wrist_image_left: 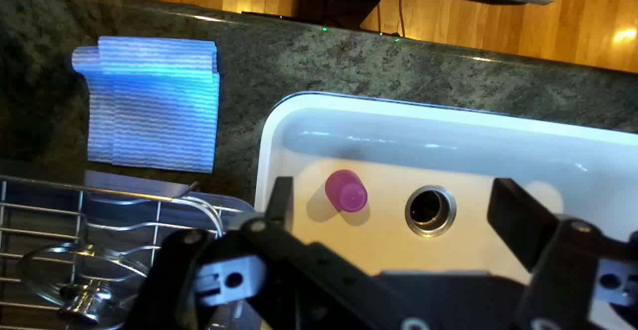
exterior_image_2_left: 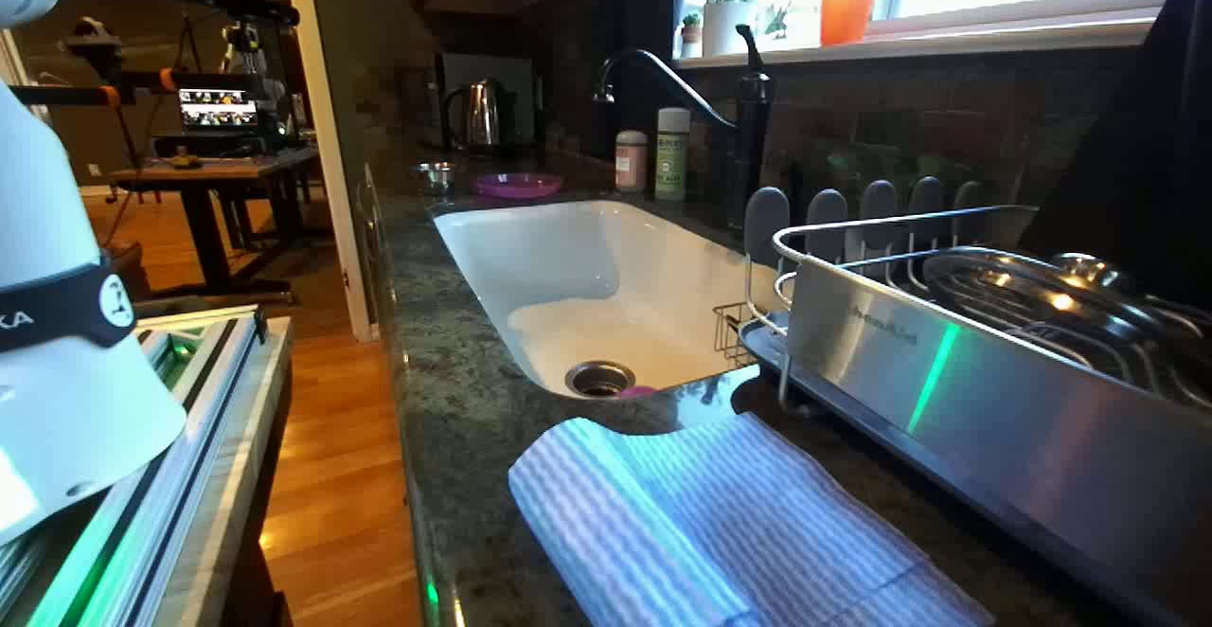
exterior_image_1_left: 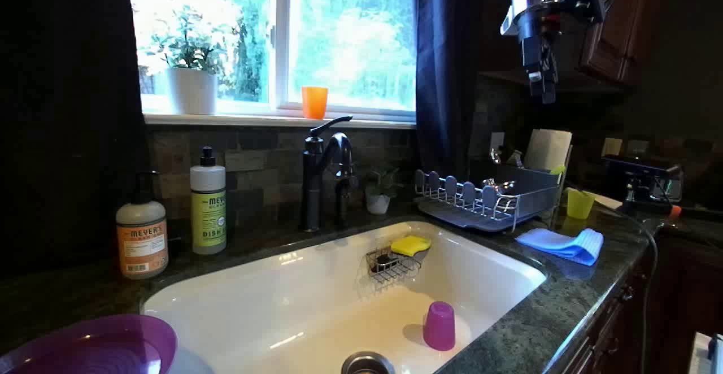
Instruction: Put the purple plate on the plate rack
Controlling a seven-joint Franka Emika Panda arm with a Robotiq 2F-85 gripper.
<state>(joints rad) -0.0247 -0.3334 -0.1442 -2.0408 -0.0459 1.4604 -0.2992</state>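
The purple plate (exterior_image_1_left: 93, 344) lies on the counter at the end of the sink away from the rack, cut off at the frame's edge. It also shows whole in an exterior view (exterior_image_2_left: 518, 186), and is out of the wrist view. The plate rack (exterior_image_1_left: 536, 190) stands on the counter at the sink's other end, with metal dishes in it. It is close in an exterior view (exterior_image_2_left: 1004, 428) and at lower left in the wrist view (wrist_image_left: 124, 194). My gripper (exterior_image_1_left: 545, 94) is high above the counter, apart from both. In the wrist view its fingers (wrist_image_left: 393, 190) are wide open and empty.
The white sink (exterior_image_1_left: 254, 283) lies between plate and rack, with an upside-down purple cup (exterior_image_1_left: 439, 329) inside. The black faucet (exterior_image_1_left: 312, 187) stands behind it. A blue cloth (exterior_image_1_left: 565, 244) and yellow-green cup (exterior_image_1_left: 580, 204) are near the rack. Soap bottles (exterior_image_1_left: 141, 241) stand near the plate.
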